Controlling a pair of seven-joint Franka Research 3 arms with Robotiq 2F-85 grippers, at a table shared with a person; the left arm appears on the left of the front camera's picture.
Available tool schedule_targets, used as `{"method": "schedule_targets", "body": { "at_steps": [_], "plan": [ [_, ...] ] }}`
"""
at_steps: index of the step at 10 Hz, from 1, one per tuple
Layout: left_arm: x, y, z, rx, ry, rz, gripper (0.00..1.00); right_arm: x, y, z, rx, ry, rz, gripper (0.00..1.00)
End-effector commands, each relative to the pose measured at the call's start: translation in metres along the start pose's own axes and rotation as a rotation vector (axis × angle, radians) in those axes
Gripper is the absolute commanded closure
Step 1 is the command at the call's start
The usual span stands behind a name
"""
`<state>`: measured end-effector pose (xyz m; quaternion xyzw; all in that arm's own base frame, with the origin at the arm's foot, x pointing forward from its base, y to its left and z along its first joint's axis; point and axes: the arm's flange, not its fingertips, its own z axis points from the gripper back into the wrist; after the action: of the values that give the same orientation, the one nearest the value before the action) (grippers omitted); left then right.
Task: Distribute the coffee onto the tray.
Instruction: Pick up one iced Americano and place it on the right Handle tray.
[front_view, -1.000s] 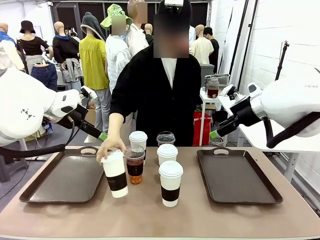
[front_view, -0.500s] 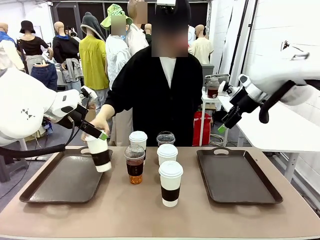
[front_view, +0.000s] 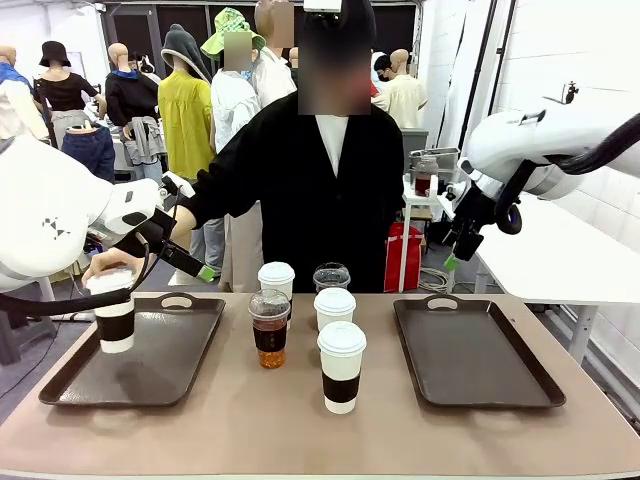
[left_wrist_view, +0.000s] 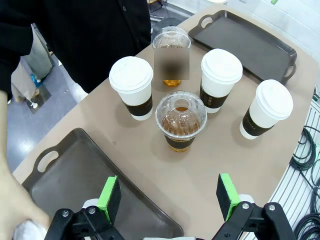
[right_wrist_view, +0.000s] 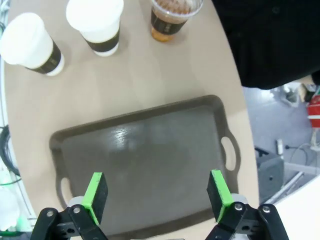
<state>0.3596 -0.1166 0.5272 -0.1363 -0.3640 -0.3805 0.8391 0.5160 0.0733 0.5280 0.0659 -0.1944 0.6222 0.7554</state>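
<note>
Five coffee cups stand mid-table: a white paper cup (front_view: 276, 281), a clear cup (front_view: 331, 277), a white cup (front_view: 335, 308), a clear domed cup of amber drink (front_view: 269, 330) and a front white cup (front_view: 341, 366). A person's hand (front_view: 106, 266) grips one more white sleeved cup (front_view: 116, 322) from above, over the left tray (front_view: 150, 365); whether it rests there is unclear. My left gripper (front_view: 198, 268) hangs open above that tray's far edge; in the left wrist view my left gripper (left_wrist_view: 168, 194) is empty. My right gripper (front_view: 455, 255) is open, high over the bare right tray (front_view: 470, 355), as the right gripper (right_wrist_view: 157, 195) shows.
The person stands at the far side of the table, one arm stretched toward the left tray. Bare tabletop (front_view: 300, 430) lies in front of the cups and between the two trays. A white side table (front_view: 545, 270) stands beyond the right tray.
The person carried a white cup from the middle of the table leftward to the left tray. My right arm shifted over and dipped slightly, its gripper staying open. The left gripper held still.
</note>
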Motion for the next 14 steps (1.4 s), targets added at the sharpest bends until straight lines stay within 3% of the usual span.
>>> {"method": "schedule_targets", "body": {
  "at_steps": [1,9,13,14],
  "plan": [
    [-0.001,0.001,0.0,-0.007,0.003,0.004,0.0,0.002,-0.01,-0.01,0.045,0.021,0.043,0.0],
    [-0.001,0.001,0.0,-0.007,0.003,0.004,0.0,-0.001,-0.004,-0.021,0.034,0.042,0.028,0.0],
    [-0.001,0.001,0.0,-0.007,0.003,0.004,0.0,-0.01,-0.047,-0.071,0.068,-0.067,0.041,0.0],
    [-0.001,0.001,0.0,-0.007,0.003,0.004,0.0,-0.014,-0.054,-0.086,0.062,-0.134,0.045,0.0]
  ]
}}
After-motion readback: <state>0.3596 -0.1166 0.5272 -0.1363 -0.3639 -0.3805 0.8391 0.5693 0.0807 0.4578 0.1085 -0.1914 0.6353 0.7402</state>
